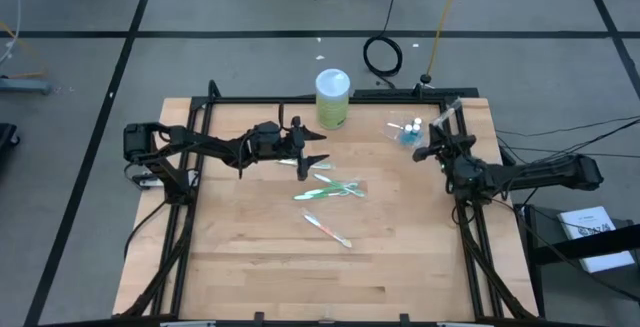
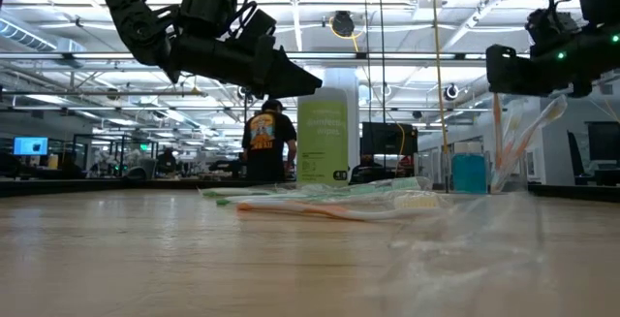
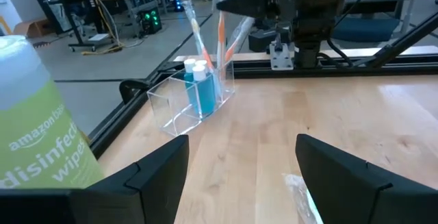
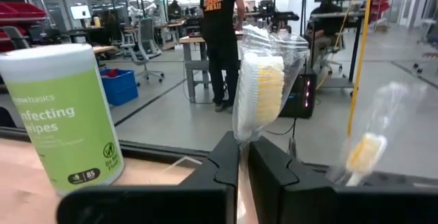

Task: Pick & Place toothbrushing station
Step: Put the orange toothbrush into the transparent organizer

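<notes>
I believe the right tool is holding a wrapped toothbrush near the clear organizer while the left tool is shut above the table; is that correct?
Not quite: the left tool is open, its fingers standing apart in the left wrist view. The rest holds: the right tool is shut on a wrapped toothbrush near the clear organizer.

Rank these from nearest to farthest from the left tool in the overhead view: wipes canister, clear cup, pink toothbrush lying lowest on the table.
From the left tool:
1. Wipes canister, just behind it at the far edge.
2. Pink toothbrush, mid-table, toward the near edge.
3. Clear cup, far right, by the right tool.
</notes>
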{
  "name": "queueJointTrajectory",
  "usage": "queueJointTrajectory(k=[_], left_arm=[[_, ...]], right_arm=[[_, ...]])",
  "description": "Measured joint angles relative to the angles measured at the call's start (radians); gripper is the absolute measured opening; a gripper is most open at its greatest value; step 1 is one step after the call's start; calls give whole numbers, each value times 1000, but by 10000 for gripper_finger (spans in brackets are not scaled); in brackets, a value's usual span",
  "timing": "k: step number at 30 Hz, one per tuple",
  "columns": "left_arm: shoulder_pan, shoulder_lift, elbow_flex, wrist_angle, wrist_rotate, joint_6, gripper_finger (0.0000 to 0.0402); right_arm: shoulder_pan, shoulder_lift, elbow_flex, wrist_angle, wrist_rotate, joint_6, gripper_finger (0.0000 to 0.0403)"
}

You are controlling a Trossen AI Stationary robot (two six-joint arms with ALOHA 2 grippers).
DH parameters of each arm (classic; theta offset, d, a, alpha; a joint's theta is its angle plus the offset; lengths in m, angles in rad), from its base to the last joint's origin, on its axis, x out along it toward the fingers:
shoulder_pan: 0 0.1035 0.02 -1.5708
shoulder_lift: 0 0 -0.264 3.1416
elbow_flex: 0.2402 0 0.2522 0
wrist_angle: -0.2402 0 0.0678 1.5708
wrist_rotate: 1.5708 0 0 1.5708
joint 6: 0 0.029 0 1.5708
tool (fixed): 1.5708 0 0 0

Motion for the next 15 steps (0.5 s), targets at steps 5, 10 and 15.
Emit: queueJointTrajectory(k=[5,10,15], left_arm=[[0,0,0,1,1,-9,271],[0,0,0,1,1,-11,271],[0,0,0,1,1,-14,271]], right_arm=[[0,0,-55,-3,0,88,8],[0,1,-86,-1,0,157,8],[0,1,-87,-1,1,144,8]])
